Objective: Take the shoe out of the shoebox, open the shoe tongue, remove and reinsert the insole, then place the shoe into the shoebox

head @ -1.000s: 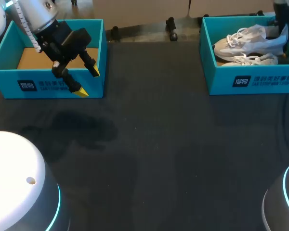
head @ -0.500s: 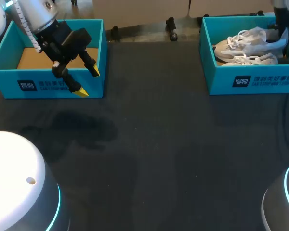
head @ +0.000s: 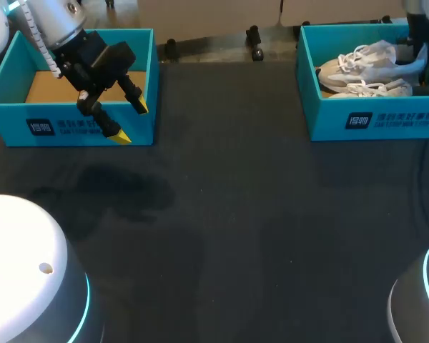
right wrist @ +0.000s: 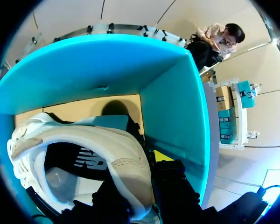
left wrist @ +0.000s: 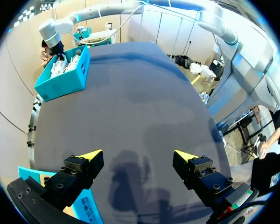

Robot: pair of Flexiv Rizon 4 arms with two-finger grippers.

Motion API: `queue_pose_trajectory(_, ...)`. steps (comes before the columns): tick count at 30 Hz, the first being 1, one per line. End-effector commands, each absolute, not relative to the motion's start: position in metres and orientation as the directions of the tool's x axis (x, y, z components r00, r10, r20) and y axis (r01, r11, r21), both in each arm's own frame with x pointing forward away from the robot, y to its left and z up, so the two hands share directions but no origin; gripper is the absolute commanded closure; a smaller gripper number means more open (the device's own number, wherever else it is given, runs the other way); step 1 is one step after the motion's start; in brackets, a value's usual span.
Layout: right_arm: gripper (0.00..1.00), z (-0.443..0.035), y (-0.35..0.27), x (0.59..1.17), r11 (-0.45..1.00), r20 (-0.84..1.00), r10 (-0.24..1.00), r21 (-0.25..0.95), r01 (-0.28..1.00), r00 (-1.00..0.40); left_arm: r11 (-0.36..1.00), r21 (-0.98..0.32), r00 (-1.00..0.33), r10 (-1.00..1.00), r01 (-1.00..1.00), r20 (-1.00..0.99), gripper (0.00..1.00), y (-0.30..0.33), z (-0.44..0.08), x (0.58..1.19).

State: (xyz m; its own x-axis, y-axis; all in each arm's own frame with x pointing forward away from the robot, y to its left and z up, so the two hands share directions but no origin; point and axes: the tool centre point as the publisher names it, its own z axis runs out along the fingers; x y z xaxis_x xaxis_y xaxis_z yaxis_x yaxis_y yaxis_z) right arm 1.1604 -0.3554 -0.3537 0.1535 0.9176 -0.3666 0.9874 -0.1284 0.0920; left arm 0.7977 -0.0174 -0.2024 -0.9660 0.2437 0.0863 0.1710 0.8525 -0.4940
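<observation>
- The dark table (head: 257,214) spans the head view, with a teal shoebox near each far corner.
- The right-hand shoebox (head: 375,118) holds two white sneakers. In the left wrist view this box (left wrist: 65,74) sits at the far end of the table, well ahead of that gripper.
- The left-hand shoebox (head: 57,128) shows only its brown cardboard floor.
- The right arm (head: 420,28) comes down into the right-hand shoebox at its far right corner.
- The upper sneaker (head: 365,61) sits upright in the box, laces toward the middle of the table and heel at the right arm. In the right wrist view its padded heel collar (right wrist: 126,154) runs between the fingers, above the box's cardboard floor.
- The second sneaker (head: 375,88) lies just in front of it, against the box's front wall.
- The left gripper (head: 131,123) hangs over the front right corner of the left-hand shoebox. Its fingers are spread wide with nothing between them, and in its own view (left wrist: 137,155) bare table lies ahead.
- The right gripper (right wrist: 144,163) is clamped on the upper sneaker's heel. One yellow fingertip (right wrist: 163,155) presses the outside, and the other finger is hidden inside the shoe.
</observation>
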Motion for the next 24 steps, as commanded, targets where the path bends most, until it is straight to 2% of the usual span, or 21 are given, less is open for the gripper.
queue_pose_trajectory(1,0.77,-0.354,-0.356,1.163,-0.130,-0.366,0.918,0.094,0.987,0.155,0.854,-0.492,-0.966,0.244,0.172,0.087,0.00,-0.017,-0.202,0.798)
queue_pose_trajectory(10,0.72,-0.353,-0.358,1.161,-0.141,-0.367,0.915,0.099,0.985,0.168,0.854,-0.492,-0.966,0.244,0.172,0.087,0.00,-0.017,-0.202,0.798)
queue_pose_trajectory(12,0.68,-0.350,-0.360,1.161,-0.146,-0.370,0.913,0.105,0.984,0.175,0.854,-0.492,-0.966,0.244,0.172,0.087,0.00,-0.017,-0.202,0.798)
queue_pose_trajectory(14,0.56,-0.350,-0.360,1.161,-0.148,-0.372,0.911,0.109,0.983,0.178,0.854,-0.492,-0.966,0.244,0.172,0.087,0.00,-0.017,-0.202,0.798)
queue_pose_trajectory(24,0.56,-0.329,-0.357,1.158,-0.152,-0.379,0.904,0.151,0.977,0.200,0.854,-0.492,-0.966,0.244,0.172,0.087,0.00,-0.017,-0.202,0.798)
